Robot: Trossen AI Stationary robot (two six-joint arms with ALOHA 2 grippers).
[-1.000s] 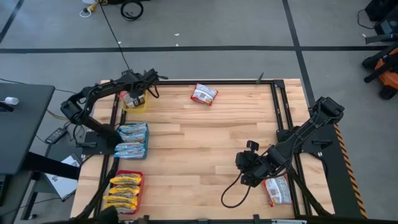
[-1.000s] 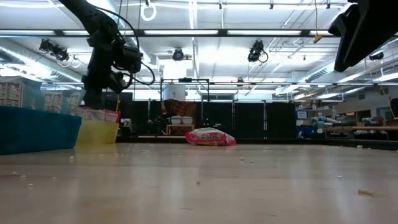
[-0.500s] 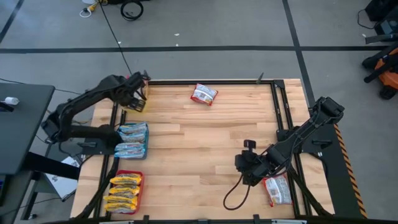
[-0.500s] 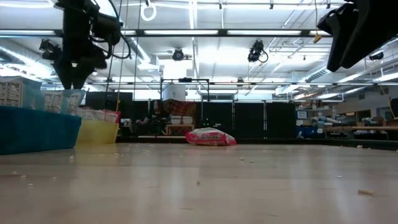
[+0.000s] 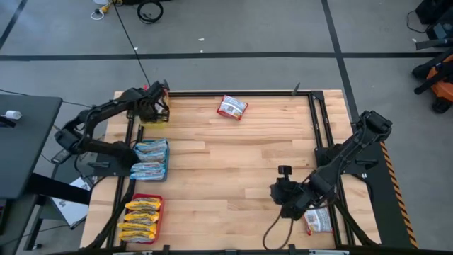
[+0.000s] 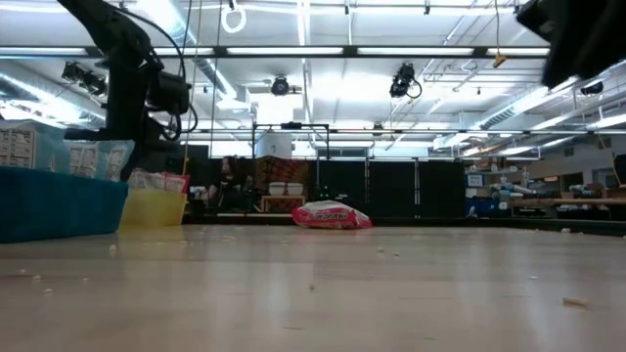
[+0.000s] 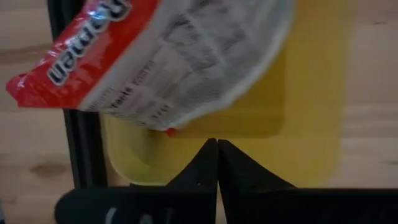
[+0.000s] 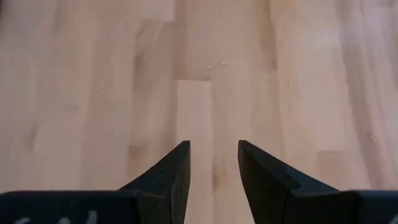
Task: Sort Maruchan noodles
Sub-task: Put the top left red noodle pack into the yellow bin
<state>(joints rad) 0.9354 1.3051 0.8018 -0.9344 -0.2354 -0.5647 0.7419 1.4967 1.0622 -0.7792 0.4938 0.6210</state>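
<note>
Noodles (image 7: 168, 56) in yellow tray (image 7: 311, 93), perhaps overhanging

Bright, even light from ceiling strip lamps (image 6: 303, 51), glaring in my low view. Shadows on the table (image 5: 241, 163) are soft. My left wrist view is blurred close-up.

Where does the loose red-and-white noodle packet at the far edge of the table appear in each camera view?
High view: red-and-white packet lies alone near the far table edge, slightly left of middle.
Low view: the same packet is far back, about centre, lying on the table.
Left wrist view: not in it; the packet seen there lies in the yellow tray.
Right wrist view: not in it.
Shared landmark: the yellow tray.
</note>
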